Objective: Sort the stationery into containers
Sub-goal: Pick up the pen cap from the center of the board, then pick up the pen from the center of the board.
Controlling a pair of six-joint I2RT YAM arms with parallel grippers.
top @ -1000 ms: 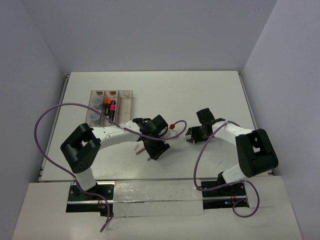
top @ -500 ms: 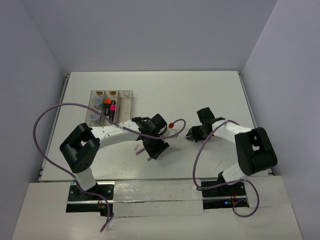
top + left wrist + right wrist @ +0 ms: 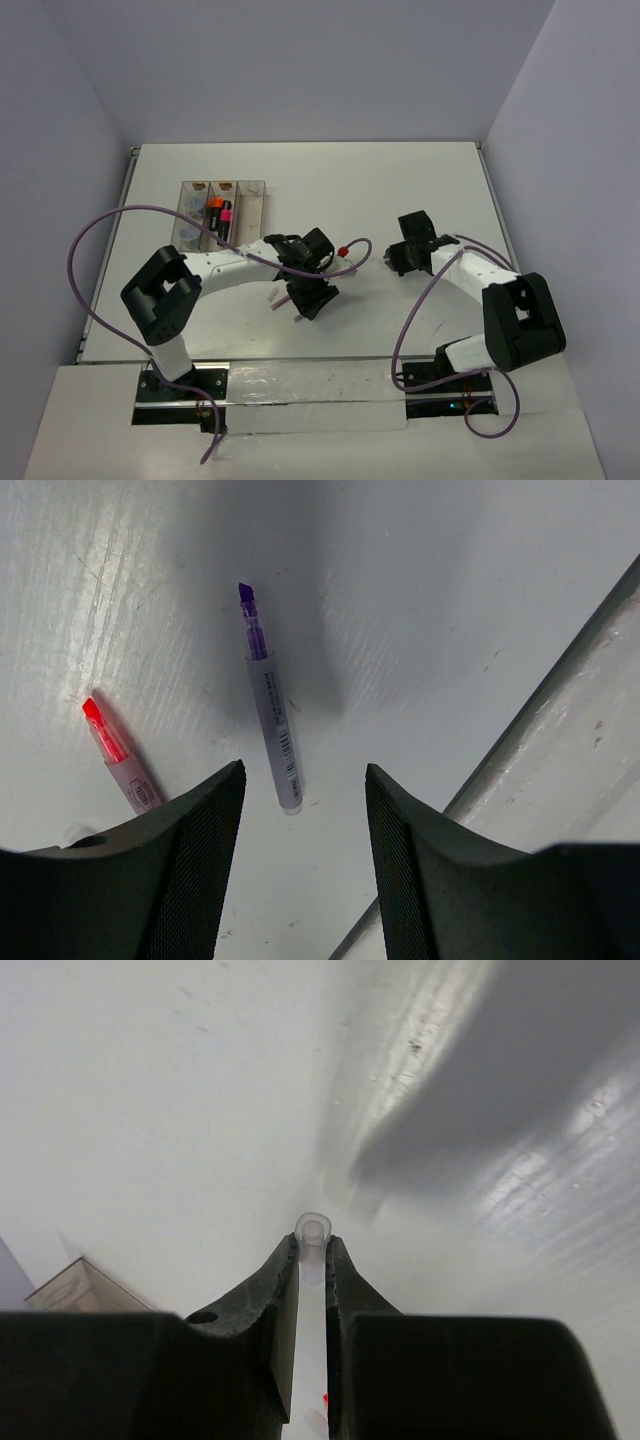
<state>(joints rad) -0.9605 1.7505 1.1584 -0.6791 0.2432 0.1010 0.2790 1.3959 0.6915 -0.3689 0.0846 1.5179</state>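
My right gripper [image 3: 392, 257] [image 3: 312, 1250] is shut on a thin pale translucent pen [image 3: 313, 1228], held just above the table. My left gripper [image 3: 310, 293] [image 3: 303, 775] is open and empty, hovering over a grey pen with a purple tip [image 3: 270, 715]. A pink pen with a red tip [image 3: 122, 760] lies just left of it. The clear three-compartment tray [image 3: 252, 205] sits at the back left. It holds bluish round pieces [image 3: 189, 212], an orange-black highlighter [image 3: 213, 214] and a pink-black highlighter [image 3: 226, 216].
A metal strip at the table's near edge [image 3: 560, 740] runs just right of the left gripper. A corner of the tray [image 3: 72, 1285] shows at the lower left of the right wrist view. Purple cables loop beside both arms.
The right gripper has turned and shifted slightly back and right with the pen in it, and its elbow has swung right. The left arm has not moved.
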